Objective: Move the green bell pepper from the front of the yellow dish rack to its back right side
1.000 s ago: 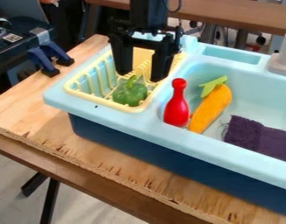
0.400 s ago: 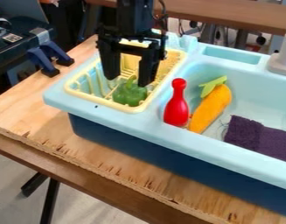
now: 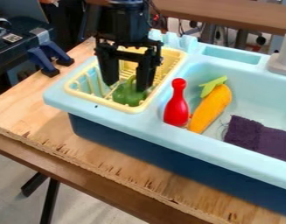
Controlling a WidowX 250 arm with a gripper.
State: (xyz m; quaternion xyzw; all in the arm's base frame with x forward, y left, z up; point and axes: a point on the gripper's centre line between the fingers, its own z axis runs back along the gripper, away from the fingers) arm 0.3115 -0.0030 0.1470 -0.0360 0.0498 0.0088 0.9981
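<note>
- Hangs down from top edge with black two-finger gripper (image 3: 127, 86), over left end of sink.
- Held with jaws apart, one on either side of pepper top as seen; can't tell if touching.
- Nearest below: at green toy bell pepper (image 3: 128, 98), stem up, inside pale-yellow slatted plastic drying rack (image 3: 101, 100), near its front corner.
- Set into left end of light-blue plastic toy sink (image 3: 139, 124) with dark-blue base, rack included.
- Right of rack, in basin: at glossy red bowling-pin-shaped toy (image 3: 177, 109), narrow end up, close to left wall.
- Just beside that, to the right: at long orange-yellow toy vegetable (image 3: 212, 107) with flat green leafy top, slanted, leafy end away from camera.
- Farther right, in basin: at dark-purple cloth (image 3: 259, 136), spread near front wall.
- At back right: at grey faucet (image 3: 281, 65).
- Under sink: on light wooden tabletop (image 3: 28, 111) with rough front edge.
- Past tabletop's left edge: at dark-blue-and-black clamps (image 3: 43, 59).
</note>
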